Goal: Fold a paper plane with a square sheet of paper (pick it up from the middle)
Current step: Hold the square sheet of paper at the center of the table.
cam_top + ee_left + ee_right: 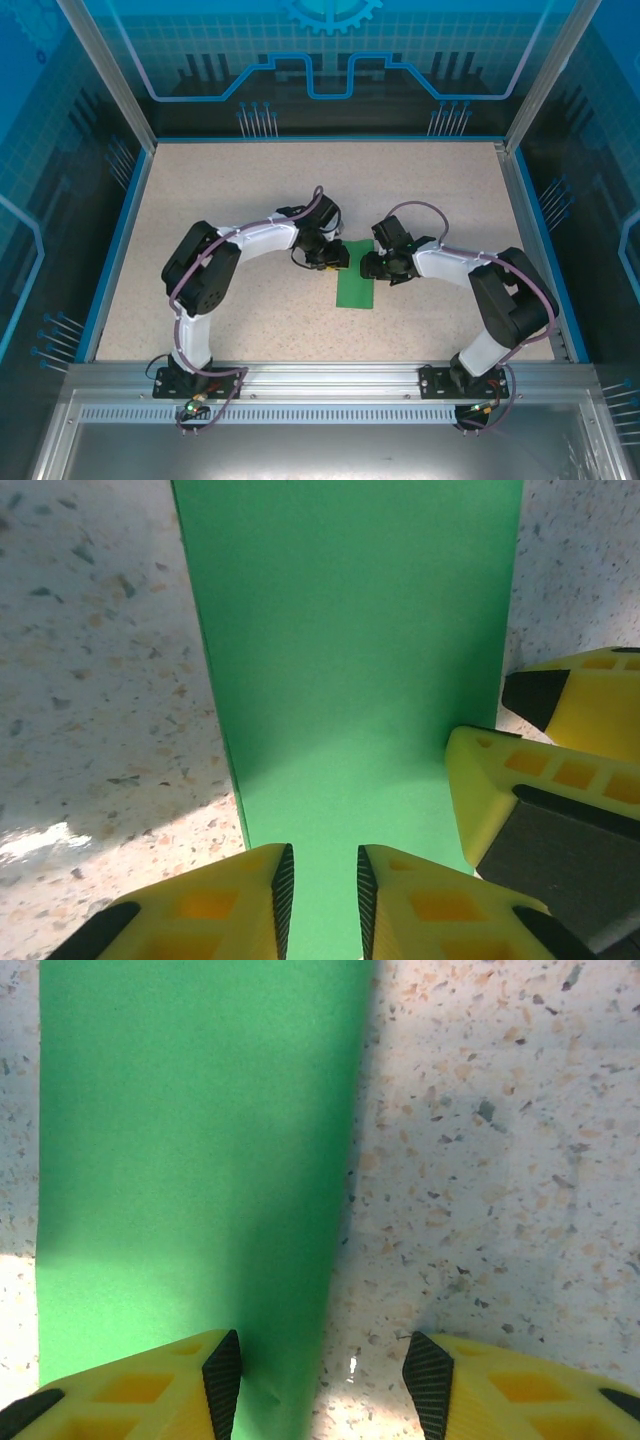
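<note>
Nearest me, both arms are bolted at the table's front edge. The left arm (200,270) rises from its base, bends at the elbow and reaches right toward the paper (356,288). The right arm (510,300) mirrors it, elbow out to the paper's right and forearm reaching left. Both wrists tip downward, so the two grippers meet nose to nose over the paper's far half.

The paper lies flat on the table (220,200) between the arms, a long narrow green strip running away from the bases. The left gripper (338,262) sits at the paper's left edge and the right gripper (368,266) at its right edge.

Seen from the left wrist, the left gripper (323,856) has both fingers above the green, and the strip stretches ahead of the fingertips. Its jaws are a narrow slit apart with flat paper showing through, and nothing is clamped. That camera also catches the right gripper's yellow fingers (480,780) coming in from the paper's right. One lies across the paper's right edge, the other beyond it over the table.

Seen from the right wrist, the right gripper (320,1345) has its jaws well apart, straddling that same edge with one finger over the paper and one over speckled table. Whether the pads press the sheet I cannot tell.

The overhead view adds the strip's whole outline, with its near end lying free of both grippers.
</note>
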`<state>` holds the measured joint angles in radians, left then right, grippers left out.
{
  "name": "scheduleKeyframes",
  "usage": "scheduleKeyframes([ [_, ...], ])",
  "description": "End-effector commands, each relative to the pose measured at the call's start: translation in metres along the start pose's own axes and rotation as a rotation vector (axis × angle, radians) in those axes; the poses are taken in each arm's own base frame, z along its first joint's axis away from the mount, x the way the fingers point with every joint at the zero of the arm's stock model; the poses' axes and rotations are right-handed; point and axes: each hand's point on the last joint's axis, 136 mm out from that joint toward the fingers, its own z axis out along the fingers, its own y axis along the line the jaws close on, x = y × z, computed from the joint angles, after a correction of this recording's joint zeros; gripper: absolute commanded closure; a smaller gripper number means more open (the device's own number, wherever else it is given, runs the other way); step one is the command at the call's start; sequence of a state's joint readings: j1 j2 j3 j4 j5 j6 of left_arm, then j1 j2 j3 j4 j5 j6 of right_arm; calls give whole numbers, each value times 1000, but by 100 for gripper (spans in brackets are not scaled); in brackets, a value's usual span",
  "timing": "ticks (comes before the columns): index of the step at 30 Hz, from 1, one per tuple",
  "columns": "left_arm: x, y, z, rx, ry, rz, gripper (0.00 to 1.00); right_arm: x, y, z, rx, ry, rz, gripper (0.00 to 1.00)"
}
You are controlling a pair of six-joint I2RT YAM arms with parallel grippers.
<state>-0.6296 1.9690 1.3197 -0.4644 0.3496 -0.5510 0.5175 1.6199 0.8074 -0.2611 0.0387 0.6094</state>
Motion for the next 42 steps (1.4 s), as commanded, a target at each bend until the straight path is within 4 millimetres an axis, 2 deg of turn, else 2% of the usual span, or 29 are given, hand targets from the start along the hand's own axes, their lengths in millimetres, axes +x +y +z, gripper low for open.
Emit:
scheduleKeyframes([
  [1, -1, -13, 4, 44, 13, -1, 75, 3, 16, 15, -53, 14, -19, 48],
  [14, 0, -11, 17, 40, 34, -1, 78, 4, 16, 16, -54, 20, -20, 48],
  [30, 11, 22, 32, -69, 66, 0, 79, 3, 18, 15, -57, 19, -27, 48],
  [37, 17, 38, 38, -128, 81, 2, 79, -6, 22, 0, -68, -13, -32, 47],
  [42, 20, 44, 43, -142, 94, 0, 79, -17, 28, -22, -92, -59, -34, 42],
])
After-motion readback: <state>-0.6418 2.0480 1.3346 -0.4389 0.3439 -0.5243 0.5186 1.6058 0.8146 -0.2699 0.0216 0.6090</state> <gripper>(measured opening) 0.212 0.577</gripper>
